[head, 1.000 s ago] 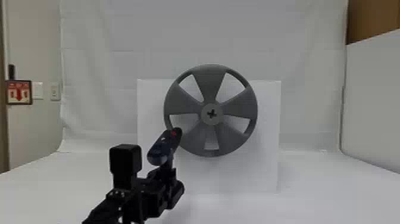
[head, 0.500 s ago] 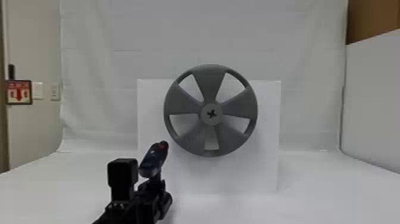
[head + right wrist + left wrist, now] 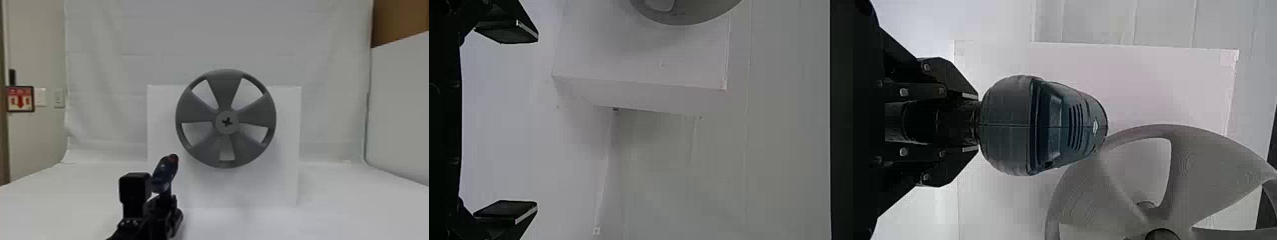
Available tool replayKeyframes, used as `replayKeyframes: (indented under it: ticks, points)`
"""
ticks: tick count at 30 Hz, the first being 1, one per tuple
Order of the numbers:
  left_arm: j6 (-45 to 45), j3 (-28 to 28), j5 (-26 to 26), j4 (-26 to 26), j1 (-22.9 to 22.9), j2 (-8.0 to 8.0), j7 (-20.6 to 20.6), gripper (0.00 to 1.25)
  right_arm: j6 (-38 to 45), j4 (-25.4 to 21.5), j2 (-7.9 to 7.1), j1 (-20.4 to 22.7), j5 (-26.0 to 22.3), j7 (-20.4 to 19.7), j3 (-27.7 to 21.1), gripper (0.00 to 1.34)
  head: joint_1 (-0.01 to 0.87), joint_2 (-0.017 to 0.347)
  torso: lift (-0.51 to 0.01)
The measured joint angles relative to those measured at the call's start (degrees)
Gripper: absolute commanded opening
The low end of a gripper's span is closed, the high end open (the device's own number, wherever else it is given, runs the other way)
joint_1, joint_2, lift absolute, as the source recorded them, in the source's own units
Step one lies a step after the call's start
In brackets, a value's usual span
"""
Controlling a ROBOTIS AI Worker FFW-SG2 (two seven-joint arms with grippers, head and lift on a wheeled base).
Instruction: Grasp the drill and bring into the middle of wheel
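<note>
My left gripper [image 3: 166, 204] is at the lower left of the head view, shut on the drill [image 3: 164, 174], whose body rises above the fingers, left of and below the wheel [image 3: 225, 89]. The wheel stands upright, its hub [image 3: 227, 122] showing a dark cross-shaped hole. In the left wrist view, my left gripper [image 3: 975, 122] closes around the drill's handle, and the drill [image 3: 1013, 125] overlaps the rim of the wheel [image 3: 1203, 175]. My right gripper [image 3: 536, 122] stands open in the right wrist view, its fingers wide apart with nothing between them.
A white box [image 3: 249, 188] stands behind the wheel on the white table [image 3: 360, 204]. White cloth [image 3: 255, 35] hangs behind it, and a white panel [image 3: 399, 111] borders the right side.
The left gripper and drill first moved down and left, away from the wheel's rim. Since half a second ago they have shifted slightly right in the head view.
</note>
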Motion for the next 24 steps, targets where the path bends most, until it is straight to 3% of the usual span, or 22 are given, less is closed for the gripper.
replayKeyframes:
  ticks: [24]
  points:
    - [-1.1,-0.7,-1.3,2.2,-0.1,-0.02,0.6,0.03,0.0,0.2,0.1,-0.1,0.0,0.0,0.2,1.22,0.054,0.031,-0.403]
